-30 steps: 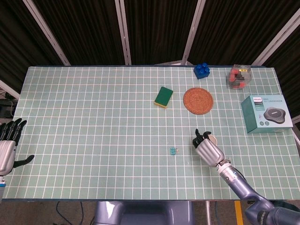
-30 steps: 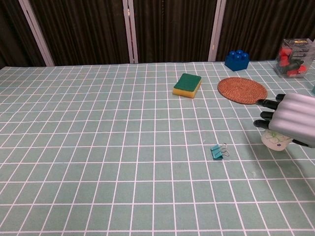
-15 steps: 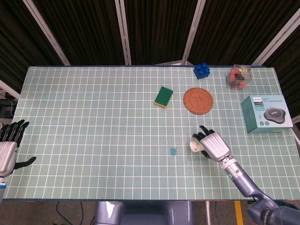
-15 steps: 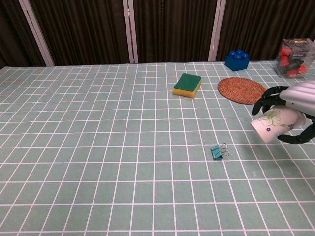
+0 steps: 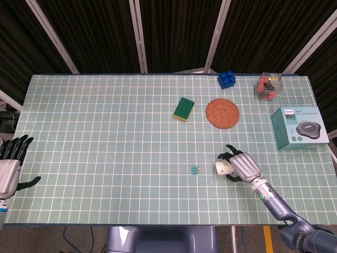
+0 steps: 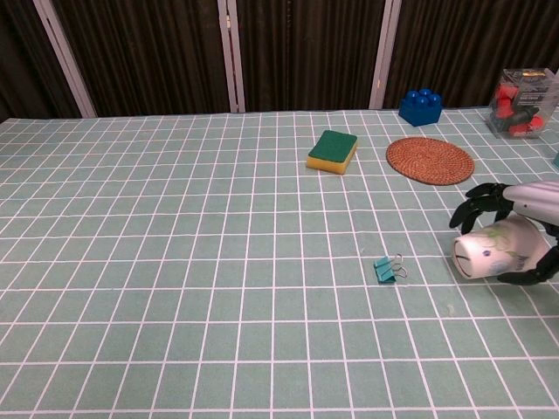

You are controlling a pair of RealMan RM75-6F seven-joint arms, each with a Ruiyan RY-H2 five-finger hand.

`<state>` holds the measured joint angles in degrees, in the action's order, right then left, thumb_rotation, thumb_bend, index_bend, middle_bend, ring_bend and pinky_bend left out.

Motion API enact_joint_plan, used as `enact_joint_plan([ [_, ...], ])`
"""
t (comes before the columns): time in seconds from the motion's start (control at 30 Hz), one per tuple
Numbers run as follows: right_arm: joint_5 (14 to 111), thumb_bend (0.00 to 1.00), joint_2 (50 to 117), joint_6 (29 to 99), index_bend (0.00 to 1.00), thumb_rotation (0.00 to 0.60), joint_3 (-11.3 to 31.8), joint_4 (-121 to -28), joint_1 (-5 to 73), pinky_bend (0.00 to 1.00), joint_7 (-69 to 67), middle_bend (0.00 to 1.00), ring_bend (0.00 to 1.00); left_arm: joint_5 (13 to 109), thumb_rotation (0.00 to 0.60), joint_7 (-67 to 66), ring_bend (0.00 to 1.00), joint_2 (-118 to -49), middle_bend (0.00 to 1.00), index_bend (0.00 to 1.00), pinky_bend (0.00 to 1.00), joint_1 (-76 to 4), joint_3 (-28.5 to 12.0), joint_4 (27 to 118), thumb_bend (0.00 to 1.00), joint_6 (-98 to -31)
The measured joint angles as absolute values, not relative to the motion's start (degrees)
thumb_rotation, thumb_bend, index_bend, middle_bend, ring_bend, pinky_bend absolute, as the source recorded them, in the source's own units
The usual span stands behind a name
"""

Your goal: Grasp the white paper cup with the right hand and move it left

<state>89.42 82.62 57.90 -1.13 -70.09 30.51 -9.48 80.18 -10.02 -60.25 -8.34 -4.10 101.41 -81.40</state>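
Note:
The white paper cup point(image 5: 221, 168) point(image 6: 494, 253), printed with a green leaf pattern, lies on its side with its base pointing left toward the teal binder clip point(image 5: 195, 169) point(image 6: 388, 268). My right hand point(image 5: 243, 166) point(image 6: 524, 225) grips it from the right, fingers wrapped over and under its wall, low over the table near the front right. My left hand point(image 5: 9, 163) hovers at the far left edge of the table, fingers spread and holding nothing; the chest view does not show it.
A round woven coaster point(image 5: 222, 113) and a green-yellow sponge point(image 5: 184, 109) sit behind the cup. Further back are a blue brick point(image 5: 227, 79) and a clear box of red pieces point(image 5: 269, 86). A teal product box point(image 5: 300, 128) stands at the right edge.
The right hand tipped the cup from upright onto its side, opened wider around it, and stayed low over the table, shifting slightly forward. The left hand stayed in place.

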Motion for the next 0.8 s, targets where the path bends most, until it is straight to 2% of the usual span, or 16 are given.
enact_joint_plan([
  [0.13, 90.39, 0.03, 81.8, 58.02, 0.08, 0.6, -1.66, -70.18, 30.72, 0.0, -8.72, 0.03, 0.0, 80.12, 0.6, -9.91, 0.0, -60.24, 0.0, 0.0, 0.0, -8.4, -4.07, 101.37, 0.0, -81.2],
  [0.4, 92.21, 0.05, 79.5, 61.91, 0.08, 0.6, -1.8, -74.31, 29.81, 0.0, 3.51, 0.02, 0.0, 80.33, 0.6, -9.99, 0.0, -60.29, 0.0, 0.0, 0.0, -8.44, -3.96, 101.46, 0.0, -81.22],
  [0.63, 95.54, 0.07, 77.47, 63.37, 0.08, 0.6, -2.49, -81.15, 29.52, 0.0, 24.91, 0.03, 0.0, 80.71, 0.6, -10.4, 0.0, -60.42, 0.0, 0.0, 0.0, -8.46, -3.81, 101.61, 0.0, -81.36],
  [0.8, 95.33, 0.08, 77.84, 60.64, 0.08, 0.6, -2.14, -84.28, 30.11, 0.03, 40.54, 0.06, 0.0, 80.59, 0.6, -9.96, 0.0, -60.34, 0.0, 0.0, 0.0, -8.43, -3.79, 101.4, 0.0, -81.25],
])
